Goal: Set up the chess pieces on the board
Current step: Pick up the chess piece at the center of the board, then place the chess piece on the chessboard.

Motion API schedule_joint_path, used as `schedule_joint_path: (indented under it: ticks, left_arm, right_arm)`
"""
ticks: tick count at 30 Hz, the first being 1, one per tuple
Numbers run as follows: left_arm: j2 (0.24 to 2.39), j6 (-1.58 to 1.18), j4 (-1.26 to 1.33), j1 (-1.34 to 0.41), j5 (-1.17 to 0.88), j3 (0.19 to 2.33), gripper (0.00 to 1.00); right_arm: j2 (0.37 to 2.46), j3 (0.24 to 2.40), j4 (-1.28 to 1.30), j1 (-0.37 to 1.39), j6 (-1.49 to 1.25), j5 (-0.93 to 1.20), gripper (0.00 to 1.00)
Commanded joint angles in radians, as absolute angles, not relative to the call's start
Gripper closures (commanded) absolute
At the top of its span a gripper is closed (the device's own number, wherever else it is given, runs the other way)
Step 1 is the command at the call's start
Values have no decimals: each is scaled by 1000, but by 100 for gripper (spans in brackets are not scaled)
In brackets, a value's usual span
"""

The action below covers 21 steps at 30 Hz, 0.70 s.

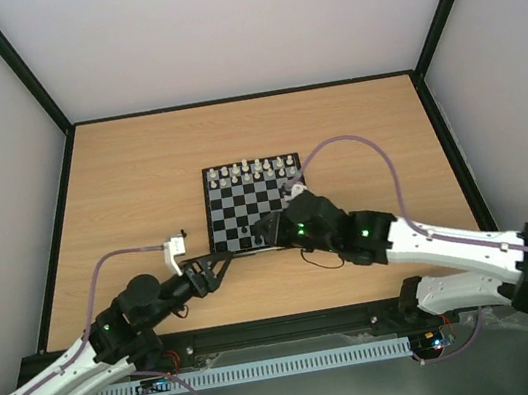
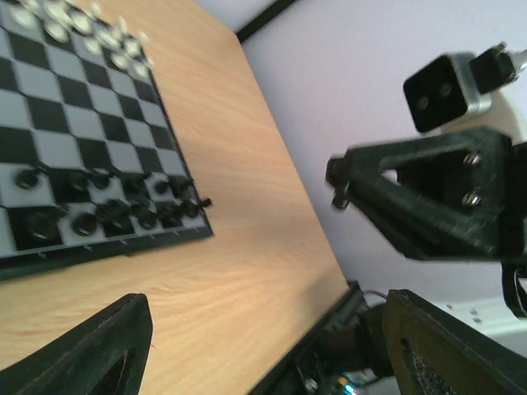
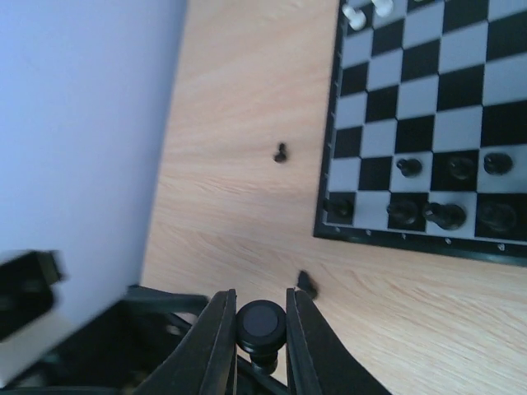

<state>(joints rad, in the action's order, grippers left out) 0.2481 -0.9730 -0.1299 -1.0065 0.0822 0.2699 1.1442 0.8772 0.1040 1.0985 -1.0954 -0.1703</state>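
The board (image 1: 255, 204) lies mid-table, white chess pieces (image 1: 257, 168) lined along its far edge and black ones (image 1: 242, 234) in its near rows. My right gripper (image 3: 262, 322) is shut on a black chess piece (image 3: 262, 319) with a round top, held just off the board's near corner (image 3: 329, 226). In the top view the right gripper (image 1: 272, 228) hangs over the board's near edge. My left gripper (image 2: 268, 346) stands open with nothing between its fingers (image 2: 99, 350), low over bare wood beside the board (image 2: 82, 123). From above, the left gripper (image 1: 222, 261) is just near-left of the board.
Two loose black pieces lie on the wood beside the board: a small one (image 3: 281, 153) and a toppled one (image 3: 306, 284) close to my right fingers. The right arm (image 2: 436, 197) looms close to the left wrist. Black-framed walls (image 1: 57, 232) enclose the table.
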Motion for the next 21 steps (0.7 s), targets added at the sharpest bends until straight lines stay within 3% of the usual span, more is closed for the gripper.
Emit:
schedule_joint_path:
  ticks: [1,6,12,21]
  left_arm:
    - [296,-1057,258,-1013,-88,190,20]
    - [394,-1150,566,-1017,-142,134,18]
    - [519,-1279,854,-1023,-136,85,18]
    - [527,-1372,924,-1024,-22,32,18]
  right_arm:
    - [1018,776,-86,1085,-1131,-254,94]
    - [923,685,-242,1083,-1130,-273,95]
    - [949,615,-424,1085,-1153,-214,97]
    - [956,553,-557,1085,-1184,-141,98]
